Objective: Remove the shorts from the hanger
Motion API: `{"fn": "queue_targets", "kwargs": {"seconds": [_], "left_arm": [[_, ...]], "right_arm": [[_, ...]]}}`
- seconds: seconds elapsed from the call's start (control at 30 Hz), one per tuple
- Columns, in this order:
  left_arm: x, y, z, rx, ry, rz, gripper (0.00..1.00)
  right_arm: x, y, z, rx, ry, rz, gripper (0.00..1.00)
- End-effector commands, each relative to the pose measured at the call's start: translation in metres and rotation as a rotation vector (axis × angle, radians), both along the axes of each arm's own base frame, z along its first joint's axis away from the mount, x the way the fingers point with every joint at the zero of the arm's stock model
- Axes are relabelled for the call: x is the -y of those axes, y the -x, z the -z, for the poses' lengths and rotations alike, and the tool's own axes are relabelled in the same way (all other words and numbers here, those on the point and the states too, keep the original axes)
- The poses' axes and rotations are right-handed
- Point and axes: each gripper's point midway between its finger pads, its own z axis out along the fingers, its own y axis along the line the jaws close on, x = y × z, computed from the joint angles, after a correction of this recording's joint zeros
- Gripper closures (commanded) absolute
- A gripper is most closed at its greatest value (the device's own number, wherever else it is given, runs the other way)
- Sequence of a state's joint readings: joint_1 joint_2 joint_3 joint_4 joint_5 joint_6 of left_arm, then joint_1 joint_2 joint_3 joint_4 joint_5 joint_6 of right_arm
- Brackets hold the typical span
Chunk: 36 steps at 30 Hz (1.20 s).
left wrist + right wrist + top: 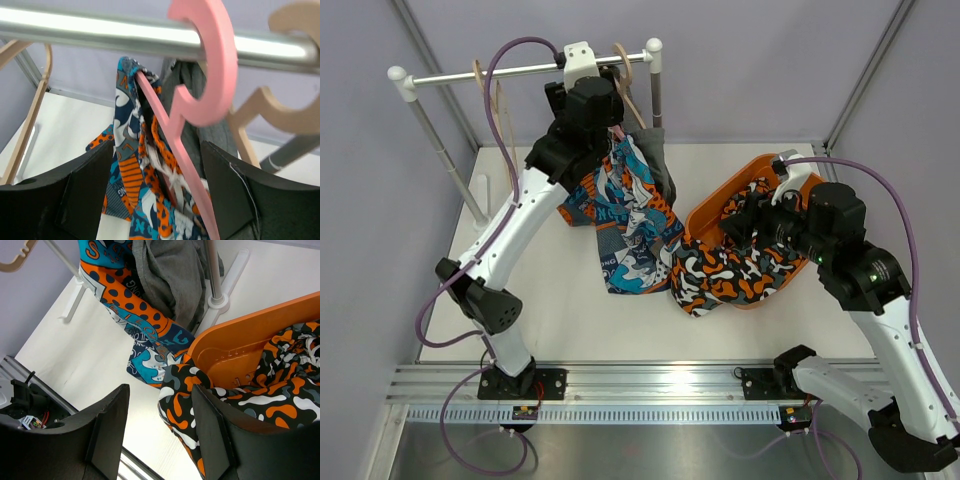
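The blue-orange-white patterned shorts hang on a pink hanger hooked over the rail. The plain dark grey shorts hang just behind them. My left gripper is open, with its fingers on either side of the patterned shorts and the pink hanger arm. The camouflage shorts spill out of the orange bin onto the table. My right gripper is open and empty above the camouflage shorts' edge.
A wooden hanger hangs right of the pink one, and another wooden hanger hangs at the left. The rack's right post base stands left of the bin. A metal rail runs along the table's near edge.
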<state>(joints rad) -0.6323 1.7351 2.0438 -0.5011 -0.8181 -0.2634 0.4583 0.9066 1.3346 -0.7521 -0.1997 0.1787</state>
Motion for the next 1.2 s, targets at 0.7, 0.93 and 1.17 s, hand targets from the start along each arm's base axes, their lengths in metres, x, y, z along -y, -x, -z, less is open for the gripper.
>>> {"fn": "queue_targets", "kwargs": {"seconds": [0.7,0.93,1.17], "left_arm": [[0.013,-0.036,0.016,-0.046,0.085,0.088,0.58],[0.008,-0.032,0.019,-0.084,0.045,0.098,0.9],[-0.012,-0.003,-0.029,-0.017,-0.022,0.153,1.0]], "right_arm": [[-0.002,-0.004,0.0,0.021,0.017,-0.007,0.38],[-0.004,-0.005,0.0,0.016,0.018,-0.014,0.39],[-0.005,-0.004,-0.002,0.02,0.013,-0.018,0.39]]}}
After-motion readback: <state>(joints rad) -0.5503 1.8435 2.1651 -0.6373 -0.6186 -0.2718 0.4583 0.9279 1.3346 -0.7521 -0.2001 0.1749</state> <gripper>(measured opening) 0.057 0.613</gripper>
